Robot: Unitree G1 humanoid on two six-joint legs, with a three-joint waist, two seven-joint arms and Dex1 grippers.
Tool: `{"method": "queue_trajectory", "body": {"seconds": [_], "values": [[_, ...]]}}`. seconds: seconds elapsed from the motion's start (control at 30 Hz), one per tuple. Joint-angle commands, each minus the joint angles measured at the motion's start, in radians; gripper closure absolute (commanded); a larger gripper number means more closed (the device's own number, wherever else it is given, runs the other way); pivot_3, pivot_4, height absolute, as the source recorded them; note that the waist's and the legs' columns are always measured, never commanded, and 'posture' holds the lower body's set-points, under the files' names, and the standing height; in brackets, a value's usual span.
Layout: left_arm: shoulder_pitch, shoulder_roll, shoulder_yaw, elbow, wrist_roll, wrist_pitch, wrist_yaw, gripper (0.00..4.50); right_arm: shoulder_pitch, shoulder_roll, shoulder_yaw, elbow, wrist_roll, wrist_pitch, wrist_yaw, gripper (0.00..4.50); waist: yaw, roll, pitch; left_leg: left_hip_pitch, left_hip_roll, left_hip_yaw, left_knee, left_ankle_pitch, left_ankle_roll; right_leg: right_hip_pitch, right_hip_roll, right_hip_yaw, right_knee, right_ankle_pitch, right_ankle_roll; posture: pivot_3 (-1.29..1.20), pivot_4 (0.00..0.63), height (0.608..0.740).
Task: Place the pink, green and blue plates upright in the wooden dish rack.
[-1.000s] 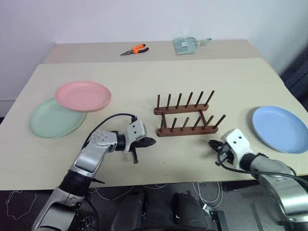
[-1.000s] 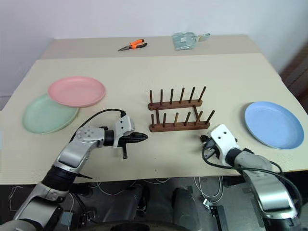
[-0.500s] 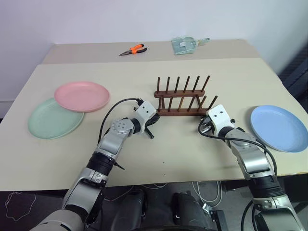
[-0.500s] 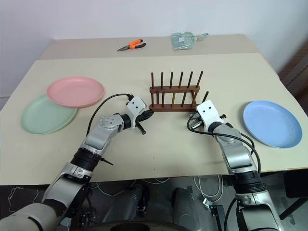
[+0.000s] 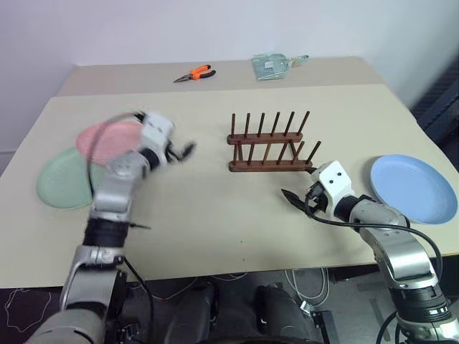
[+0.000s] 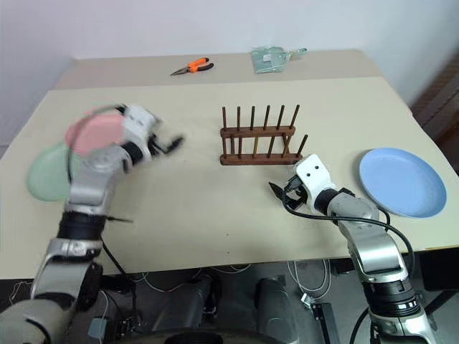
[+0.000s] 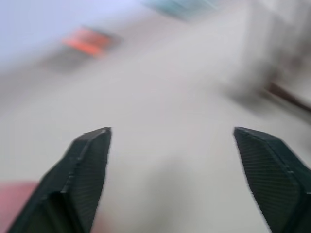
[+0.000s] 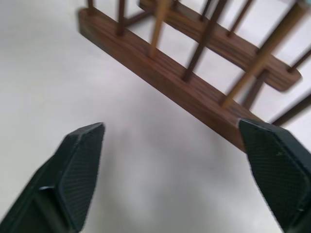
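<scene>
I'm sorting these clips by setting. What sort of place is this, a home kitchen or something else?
Probably a lab or workshop test bench, not a kitchen: a plain beige table against a bare wall, orange-handled pliers lying at the back, and loose cables hanging under the table's front edge. The dish rack and plates look like props.

Soft, even light on the desk [image 5: 215,208], shadows faint. The left gripper [image 5: 185,151] smears with motion blur at nine o'clock; its wrist view is wholly blurred.

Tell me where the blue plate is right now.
The blue plate lies flat near the table's right edge, right of the wooden dish rack, just beyond the right end effector.
</scene>
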Motion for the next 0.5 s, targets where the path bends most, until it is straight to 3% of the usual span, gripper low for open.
{"method": "queue_trajectory", "body": {"seconds": [0.03,0.17,0.33,0.5], "values": [[-0.023,0.059,0.177,-0.019,0.066,0.097,0.278,0.61,-0.027,0.0,0.009,0.002,0.008,-0.011,0.021,0.0,-0.008,0.0,0.0,0.0,0.0,0.0,-0.001,-0.001,-0.001,0.0,0.001,0.001,0.001,0.001,0.002,0.0,0.15,0.719],[0.007,0.02,0.337,-0.195,0.025,0.291,0.426,0.61,-0.051,0.003,0.01,0.01,0.052,0.005,0.064,0.0,-0.003,-0.001,0.001,0.0,-0.001,0.0,-0.001,-0.002,-0.003,-0.003,0.002,0.002,0.004,0.001,0.002,0.0,0.15,0.719],[0.045,-0.128,0.493,-0.365,-0.092,0.54,0.496,0.61,-0.09,0.008,0.041,0.075,-0.002,-0.038,0.047,0.0,0.01,-0.006,0.0,0.001,-0.002,-0.002,0.004,-0.003,-0.006,-0.003,0.001,0.0,0.005,0.002,0.003,0.0,0.15,0.719],[0.028,-0.258,0.655,-0.42,-0.181,0.657,0.58,0.61,-0.108,0.009,0.056,0.103,-0.022,-0.071,0.046,0.0,0.019,-0.007,0.0,0.0,-0.002,-0.002,0.004,-0.003,-0.007,-0.001,0.001,0.0,0.006,0.002,0.003,0.0,0.15,0.719]]}}
